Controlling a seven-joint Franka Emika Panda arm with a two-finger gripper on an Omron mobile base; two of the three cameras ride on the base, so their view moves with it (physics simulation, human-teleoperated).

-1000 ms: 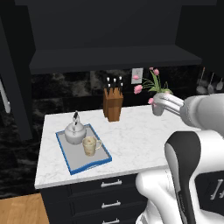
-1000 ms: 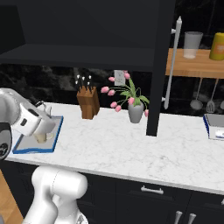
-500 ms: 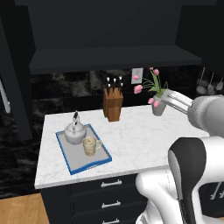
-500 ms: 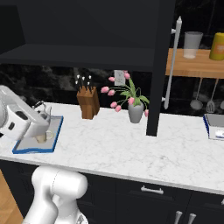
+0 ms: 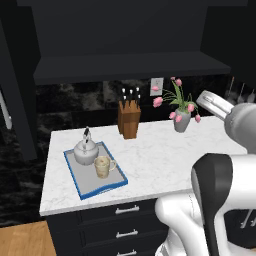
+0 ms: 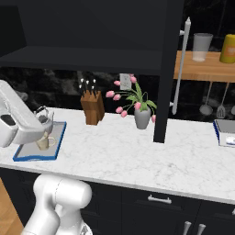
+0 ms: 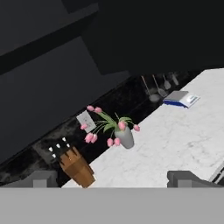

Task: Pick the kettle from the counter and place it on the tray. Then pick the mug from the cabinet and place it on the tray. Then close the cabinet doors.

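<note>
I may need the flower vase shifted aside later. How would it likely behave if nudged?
The vase is narrow with tall tulip stems leaning left, so it looks top-heavy and apt to tip if pushed high. Its smooth grey body on the polished counter would probably slide if pushed low. It looks ceramic, so likely fragile.

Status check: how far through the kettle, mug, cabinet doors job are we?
Done: kettle and mug both sit on the blue-rimmed tray. In hand: nothing; the hand is open, looking along the counter toward the flower vase. Left: the cabinet door with its silver handle stands open; close the doors.
</note>
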